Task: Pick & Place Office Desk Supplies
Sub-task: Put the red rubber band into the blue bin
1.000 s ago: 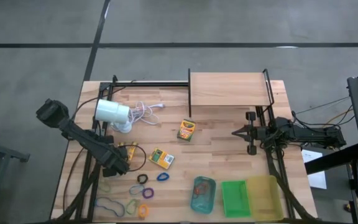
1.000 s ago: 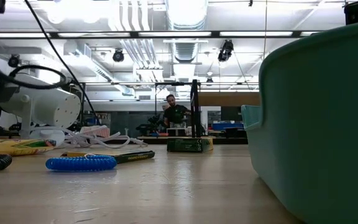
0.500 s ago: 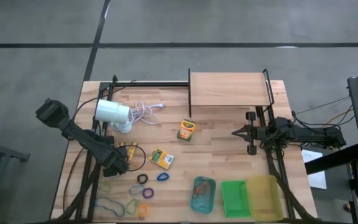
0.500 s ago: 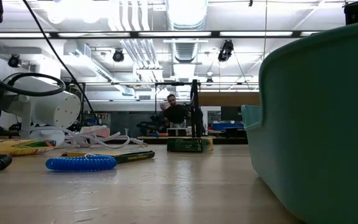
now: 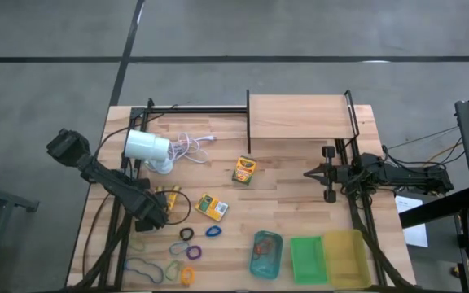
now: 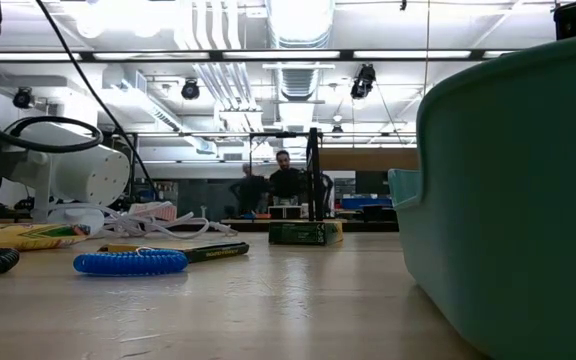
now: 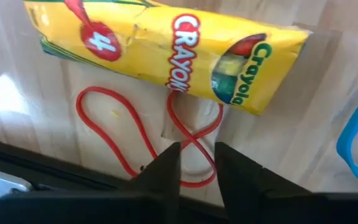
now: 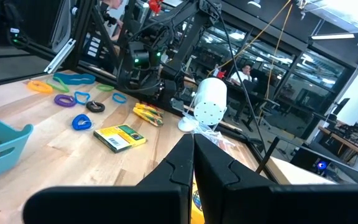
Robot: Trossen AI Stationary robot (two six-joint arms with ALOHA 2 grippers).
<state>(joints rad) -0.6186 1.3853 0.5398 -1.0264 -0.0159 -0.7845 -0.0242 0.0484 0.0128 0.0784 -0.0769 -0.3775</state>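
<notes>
In the left wrist view a yellow crayon box (image 7: 166, 46) lies flat on the table, and a thin red loop (image 7: 114, 121), twisted into a figure eight, lies beside it. My left gripper (image 7: 196, 163) points down over the loop, open by a narrow gap, one finger on each side of the loop's crossing (image 7: 194, 144). In the high view it sits at the table's left (image 5: 155, 213). Two more crayon boxes (image 5: 244, 169) (image 5: 212, 207) and several coloured loops (image 5: 187, 244) lie nearby. My right gripper (image 5: 309, 172) waits shut and level at the right. My left gripper comes at the red loop from above, its two fingers (image 7: 166, 168) standing astride the spot where the loop's strands cross (image 7: 191, 140). The loop lies slack and flat on the table. I cannot tell whether the fingers touch it.
A white lamp (image 5: 146, 146) with its cord stands at the far left, and a wooden shelf (image 5: 300, 116) at the far right. Teal (image 5: 265, 254), green (image 5: 308, 259) and yellow (image 5: 344, 257) trays line the near right edge. People stand in the room behind (image 6: 283, 180).
</notes>
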